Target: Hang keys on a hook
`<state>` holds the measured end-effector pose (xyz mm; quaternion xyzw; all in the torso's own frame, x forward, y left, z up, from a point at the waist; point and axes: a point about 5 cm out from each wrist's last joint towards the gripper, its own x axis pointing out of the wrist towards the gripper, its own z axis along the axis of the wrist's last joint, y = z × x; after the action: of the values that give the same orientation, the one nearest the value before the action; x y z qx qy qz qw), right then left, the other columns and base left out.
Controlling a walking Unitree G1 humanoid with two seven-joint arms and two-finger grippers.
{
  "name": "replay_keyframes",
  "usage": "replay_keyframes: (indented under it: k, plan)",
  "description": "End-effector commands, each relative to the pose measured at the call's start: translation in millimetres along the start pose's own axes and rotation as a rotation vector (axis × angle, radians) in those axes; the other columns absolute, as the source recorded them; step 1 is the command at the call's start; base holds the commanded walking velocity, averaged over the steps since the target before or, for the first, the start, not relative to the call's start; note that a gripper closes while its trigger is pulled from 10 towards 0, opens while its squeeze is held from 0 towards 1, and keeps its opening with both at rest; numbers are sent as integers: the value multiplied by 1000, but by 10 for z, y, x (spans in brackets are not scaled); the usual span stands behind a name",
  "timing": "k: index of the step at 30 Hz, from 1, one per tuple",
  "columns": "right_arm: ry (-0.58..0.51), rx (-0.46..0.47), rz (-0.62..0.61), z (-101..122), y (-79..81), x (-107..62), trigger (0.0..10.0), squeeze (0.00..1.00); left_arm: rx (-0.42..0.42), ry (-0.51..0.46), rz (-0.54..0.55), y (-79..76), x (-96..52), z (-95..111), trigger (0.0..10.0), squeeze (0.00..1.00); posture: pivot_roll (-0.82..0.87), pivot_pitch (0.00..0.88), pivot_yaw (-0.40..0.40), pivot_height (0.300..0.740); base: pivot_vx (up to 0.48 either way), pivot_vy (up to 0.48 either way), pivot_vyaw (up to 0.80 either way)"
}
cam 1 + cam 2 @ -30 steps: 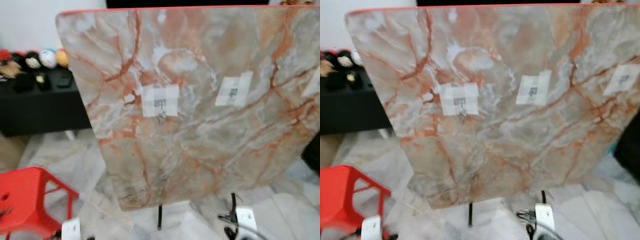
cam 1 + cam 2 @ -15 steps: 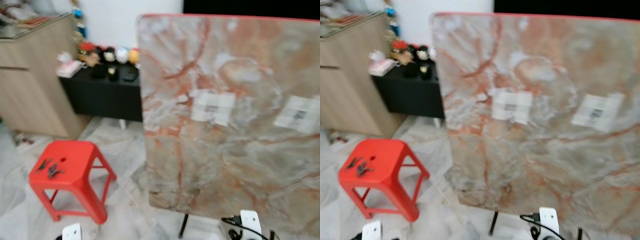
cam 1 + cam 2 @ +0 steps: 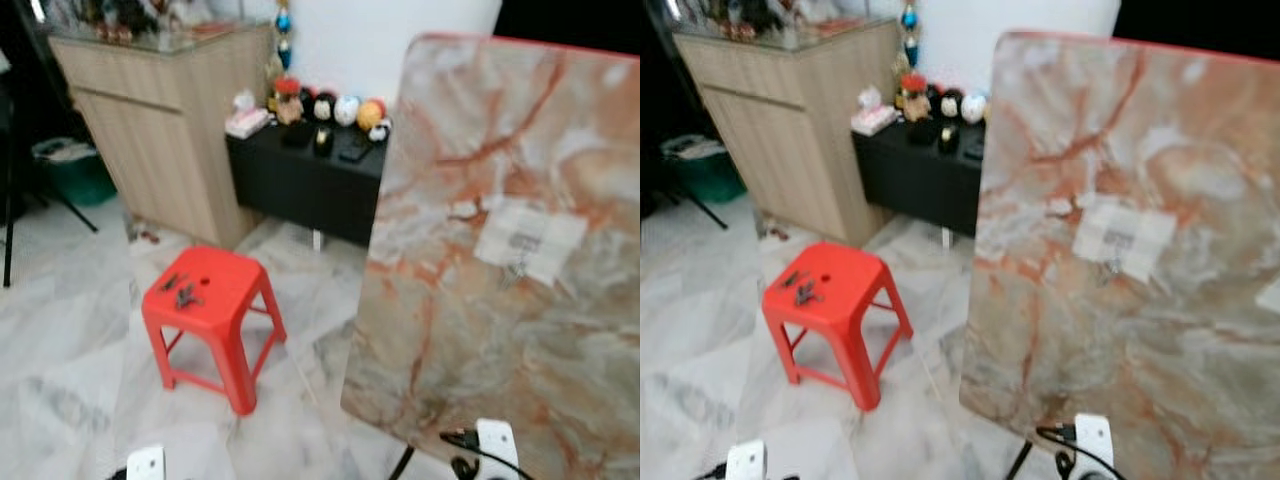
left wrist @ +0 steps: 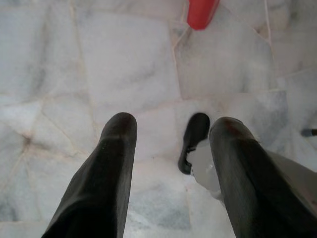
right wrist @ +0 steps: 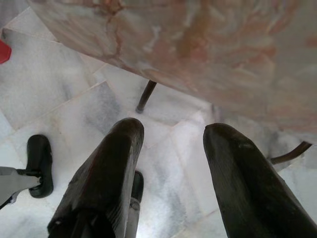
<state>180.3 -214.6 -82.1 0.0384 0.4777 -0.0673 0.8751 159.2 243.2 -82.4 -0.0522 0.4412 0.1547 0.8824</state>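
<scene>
A: What does the room look like?

B: A pale marble-tiled floor (image 3: 70,350) runs through it. A white wall stands at the back, with a wooden cabinet (image 3: 165,130) to the robot's left. Beside the cabinet sits a low black unit (image 3: 300,180) with a row of small round figures (image 3: 335,108) on top.

A: And the biggest thing close by?

B: A tall marble-patterned board (image 3: 500,270) with reddish veins, standing upright on thin dark legs on the robot's right. A pale taped patch (image 3: 528,238) is stuck to its face, and a small metal hook (image 3: 512,270) hangs at the patch's lower edge. The picture is too soft to show more of it.

A: Where are the keys?

B: On the seat of a red plastic stool (image 3: 215,320), which stands on the floor to the left of the board, well apart from the hook. The keys (image 3: 180,292) lie there as a small dark cluster.

A: The arms?

B: Both hang low. The left gripper (image 4: 171,163) points down at the floor tiles, its two black fingers spread with nothing between them. The right gripper (image 5: 171,168) hangs near the board's bottom edge and one of its legs, fingers also spread and empty.
</scene>
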Motion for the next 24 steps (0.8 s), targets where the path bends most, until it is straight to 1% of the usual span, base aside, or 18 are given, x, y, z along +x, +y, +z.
replay_keyframes:
  k: [1,4,8,12,14,24]
  plan:
    - [-16,3,-12,43,-25,1,10000,0,33,2,-22,-48,8,16,10000,0,85,0,-76,740,0,300,0]
    - [-22,7,-11,48,-22,1,10000,0,36,2,-24,-58,9,18,10000,0,83,0,-75,740,0,304,0]
    - [-23,12,-14,49,-20,2,10000,0,63,5,-28,-65,9,16,10000,0,83,0,-73,740,0,307,0]
    - [-22,12,-24,45,-26,1,10000,0,60,4,-28,-66,8,13,10000,0,84,0,-74,740,0,307,0]
    - [-21,14,-19,45,-21,2,10000,0,76,4,-38,-82,9,12,10000,0,84,0,-73,740,0,309,0]
    - [-25,23,-20,45,-21,1,10000,0,71,4,-44,-94,8,7,10000,0,82,0,-71,740,0,322,0]
